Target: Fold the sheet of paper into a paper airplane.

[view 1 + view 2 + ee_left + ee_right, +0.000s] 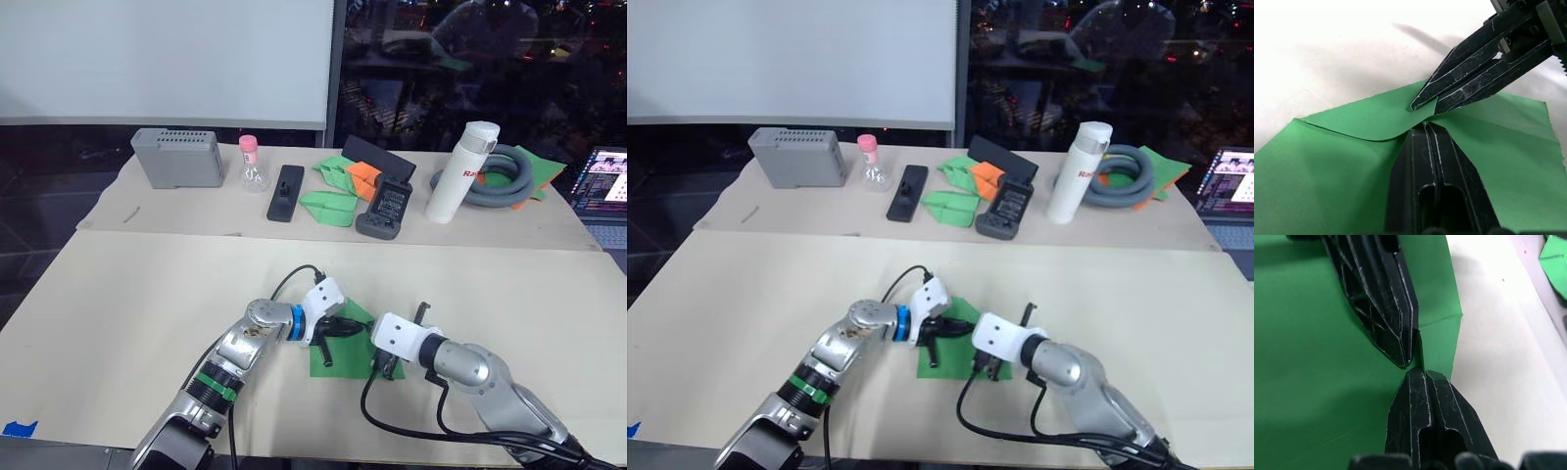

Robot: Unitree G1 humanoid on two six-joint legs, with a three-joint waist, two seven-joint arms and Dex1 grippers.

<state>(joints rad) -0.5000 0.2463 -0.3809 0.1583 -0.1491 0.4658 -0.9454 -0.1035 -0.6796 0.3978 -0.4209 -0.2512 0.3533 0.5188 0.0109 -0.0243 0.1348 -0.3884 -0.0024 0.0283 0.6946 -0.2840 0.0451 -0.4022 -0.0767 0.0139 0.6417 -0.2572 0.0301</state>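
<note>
We're seeing the sheet of paper point(343, 345) lying mid-table point(118, 294), open tabletop all around it. Left gripper point(1426, 125) is against the paper and right gripper point(1415, 369) is pinching its raised edge, jaws closed, tips nearly touching.

bright, even overhead light | soft shadows | dark reflective window point(470, 69)

Lab: whiteboard point(167, 59), laptop point(602, 186)
</note>
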